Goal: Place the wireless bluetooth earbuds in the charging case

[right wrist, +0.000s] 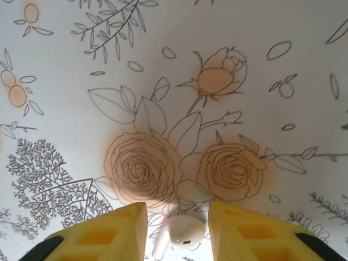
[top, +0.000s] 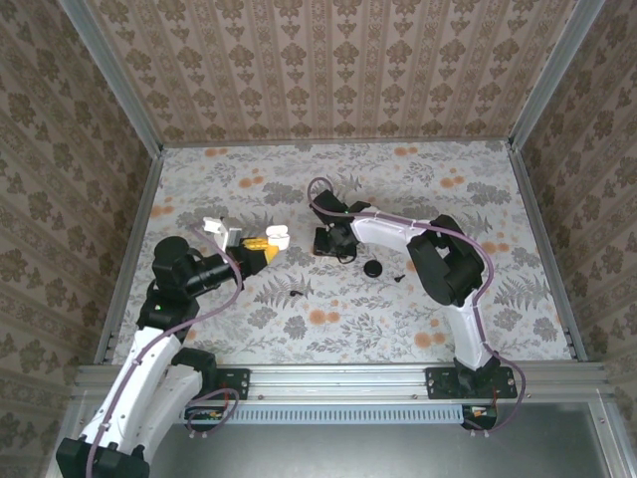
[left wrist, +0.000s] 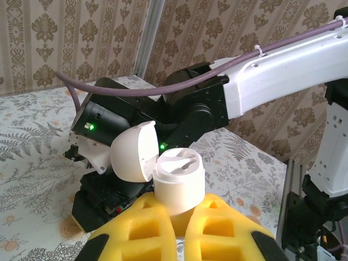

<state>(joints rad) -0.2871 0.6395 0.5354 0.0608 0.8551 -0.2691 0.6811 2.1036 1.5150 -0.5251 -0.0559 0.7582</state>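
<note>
The left gripper [left wrist: 179, 205] clamps the open charging case [left wrist: 178, 182] above the tabletop [right wrist: 163, 81], while the right gripper [right wrist: 178, 209], narrowly parted, brackets a white earbud [right wrist: 184, 231], grip unclear, so the next move probably needs a firm pinch before seating it.

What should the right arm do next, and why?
Probably close the right gripper onto the earbud between its fingers, since a gap shows beside it. The case is held ready in the left gripper, lid open.

Charging case [left wrist: 178, 185] sits in left end effector [left wrist: 182, 205] — earbud [right wrist: 184, 230] between right end effector [right wrist: 176, 209] fingers [right wrist: 234, 223].
</note>
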